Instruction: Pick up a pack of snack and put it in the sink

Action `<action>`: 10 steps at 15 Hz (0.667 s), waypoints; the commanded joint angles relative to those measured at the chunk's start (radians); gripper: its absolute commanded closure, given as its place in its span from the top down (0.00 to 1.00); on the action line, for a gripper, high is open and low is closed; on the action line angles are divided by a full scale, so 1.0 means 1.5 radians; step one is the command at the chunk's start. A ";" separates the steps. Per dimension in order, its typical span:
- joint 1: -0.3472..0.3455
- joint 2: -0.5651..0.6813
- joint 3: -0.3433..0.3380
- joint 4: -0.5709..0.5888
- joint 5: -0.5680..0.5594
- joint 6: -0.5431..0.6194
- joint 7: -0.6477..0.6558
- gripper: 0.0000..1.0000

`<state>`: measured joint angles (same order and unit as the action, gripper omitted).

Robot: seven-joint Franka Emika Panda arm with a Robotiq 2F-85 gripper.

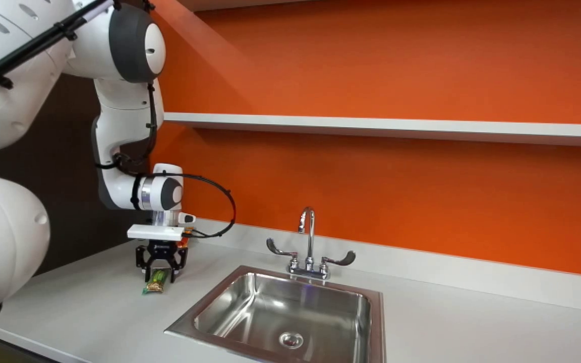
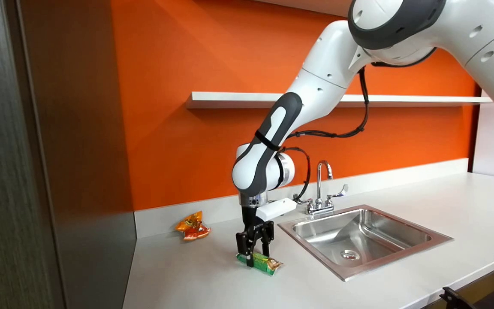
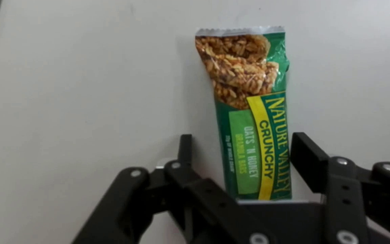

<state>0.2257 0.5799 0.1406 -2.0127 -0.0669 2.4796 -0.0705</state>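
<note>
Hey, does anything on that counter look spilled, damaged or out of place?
I see no spill or tear. One slight oddity: in the wrist view, the snack pack lies off-centre in the open pincer, close to the picture's right-hand finger, with a gap on the left.

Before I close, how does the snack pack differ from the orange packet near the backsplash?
Colour: the snack pack is mainly green, with a granola picture; the orange packet mixes orange and red.
Shape: the snack pack is long and narrow; the orange packet looks crumpled.
Place: the snack pack lies between the fingers of the open gripper; the orange packet sits apart, near the backsplash.
Both rest on the counter.
</note>
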 commanded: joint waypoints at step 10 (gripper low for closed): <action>-0.004 -0.031 -0.001 0.012 -0.002 -0.017 0.011 0.18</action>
<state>0.2256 0.5765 0.1301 -1.9921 -0.0677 2.4767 -0.0693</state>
